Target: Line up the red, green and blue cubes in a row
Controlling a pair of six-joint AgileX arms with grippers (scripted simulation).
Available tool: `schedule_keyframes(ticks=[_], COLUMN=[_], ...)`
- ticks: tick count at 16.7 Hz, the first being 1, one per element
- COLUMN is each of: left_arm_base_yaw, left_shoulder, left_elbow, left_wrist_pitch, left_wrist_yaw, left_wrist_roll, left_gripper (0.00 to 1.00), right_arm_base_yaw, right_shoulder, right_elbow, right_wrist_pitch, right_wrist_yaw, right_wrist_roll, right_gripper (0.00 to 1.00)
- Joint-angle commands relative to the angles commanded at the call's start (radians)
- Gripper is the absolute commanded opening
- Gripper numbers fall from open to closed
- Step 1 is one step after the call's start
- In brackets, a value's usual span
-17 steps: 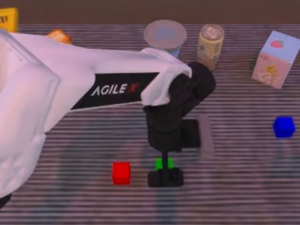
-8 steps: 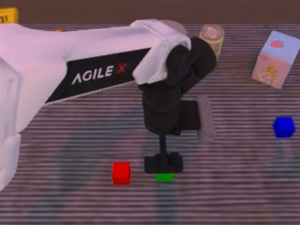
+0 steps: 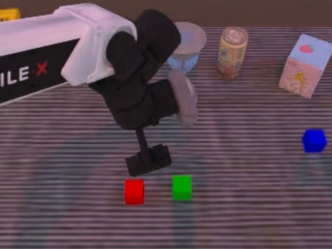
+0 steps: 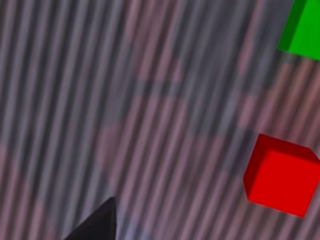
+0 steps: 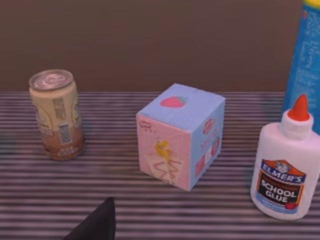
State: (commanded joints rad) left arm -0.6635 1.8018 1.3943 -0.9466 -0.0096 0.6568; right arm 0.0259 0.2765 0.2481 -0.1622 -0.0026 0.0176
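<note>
Hovering our left gripper (image 3: 149,160), jaws' state untellable, just beyond the red cube (image 3: 134,191) and green cube (image 3: 181,187), we risk nudging either if we drop.

The left arm (image 3: 46,49) has a glossy white shell with a black side panel lettered white, red X, a black wrist and black gripper (image 3: 149,160).

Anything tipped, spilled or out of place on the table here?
Nothing tipped or spilled. Only the blue cube sits apart at the table's right edge, far from the red cube and green cube, which sit side by side.
</note>
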Motion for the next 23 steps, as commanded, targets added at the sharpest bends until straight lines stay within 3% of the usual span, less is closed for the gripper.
schedule_keyframes(ticks=[13,18,23], left_arm_base_yaw=[0.512,0.633,0.683], left_shoulder=[-1.295,-1.633,-1.798], left_elbow=[-1.038,-1.295,-1.392], left_wrist_pitch=[0.628,0.835,0.944], left_wrist_yaw=[-0.006,0.002,0.009], left_wrist_roll=[-0.455,-0.59,-0.655], left_gripper=[1.0,1.0,1.0], right_arm_base_yaw=[0.048,0.063,0.068], right_shoulder=[1.293,1.634,1.787], right_elbow=[0.883,1.152,1.283], right_wrist_pitch=[-0.631,-0.804,-0.875], right_wrist_yaw=[0.011,0.008,0.005], right_wrist_roll=[0.048,0.066,0.075], right_gripper=[1.0,1.0,1.0])
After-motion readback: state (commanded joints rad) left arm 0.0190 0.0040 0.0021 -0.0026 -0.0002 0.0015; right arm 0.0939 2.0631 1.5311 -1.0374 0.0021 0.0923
